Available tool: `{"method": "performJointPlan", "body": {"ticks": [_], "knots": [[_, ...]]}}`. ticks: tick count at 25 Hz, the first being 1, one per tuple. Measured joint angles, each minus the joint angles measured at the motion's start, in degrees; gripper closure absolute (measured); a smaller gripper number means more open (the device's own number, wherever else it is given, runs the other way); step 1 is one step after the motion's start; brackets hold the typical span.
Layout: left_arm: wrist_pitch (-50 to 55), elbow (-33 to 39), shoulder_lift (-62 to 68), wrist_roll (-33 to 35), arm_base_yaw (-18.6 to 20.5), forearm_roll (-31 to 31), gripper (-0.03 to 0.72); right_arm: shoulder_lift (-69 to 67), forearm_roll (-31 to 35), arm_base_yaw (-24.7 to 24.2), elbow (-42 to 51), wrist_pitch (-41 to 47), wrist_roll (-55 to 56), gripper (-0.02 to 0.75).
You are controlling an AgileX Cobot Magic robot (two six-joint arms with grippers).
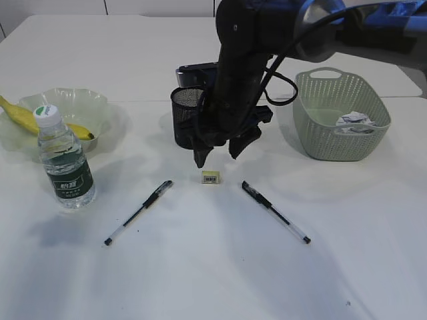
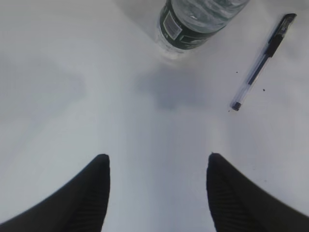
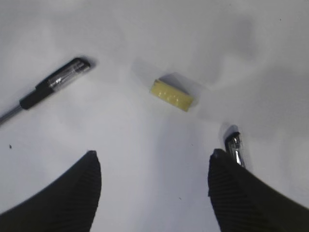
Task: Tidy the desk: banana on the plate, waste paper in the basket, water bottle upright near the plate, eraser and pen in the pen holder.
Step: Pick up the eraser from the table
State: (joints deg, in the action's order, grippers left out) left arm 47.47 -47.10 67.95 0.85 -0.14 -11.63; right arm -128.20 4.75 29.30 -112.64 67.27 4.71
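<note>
Two pens lie nearest on the table, the eraser between them under the right gripper, spread and empty, while the left gripper hangs open beside the upright bottle.

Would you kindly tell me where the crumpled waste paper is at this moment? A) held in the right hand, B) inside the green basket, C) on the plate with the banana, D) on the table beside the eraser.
B: the crumpled waste paper lies inside the green basket at the right of the exterior view, while the right hand hangs open and empty above the eraser.
</note>
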Motion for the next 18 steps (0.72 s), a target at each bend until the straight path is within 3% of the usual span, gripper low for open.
{"method": "performJointPlan", "body": {"ticks": [8,18], "knots": [[-0.02,0.0,1.78,0.0,0.0,-0.1,0.245,-3.87,-0.98,0.59,-4.27,-2.17,16.4,0.223],[-0.12,0.0,2.11,0.0,0.0,-0.43,0.245,-7.01,-0.98,0.59,-5.14,-2.55,26.05,0.223]]}}
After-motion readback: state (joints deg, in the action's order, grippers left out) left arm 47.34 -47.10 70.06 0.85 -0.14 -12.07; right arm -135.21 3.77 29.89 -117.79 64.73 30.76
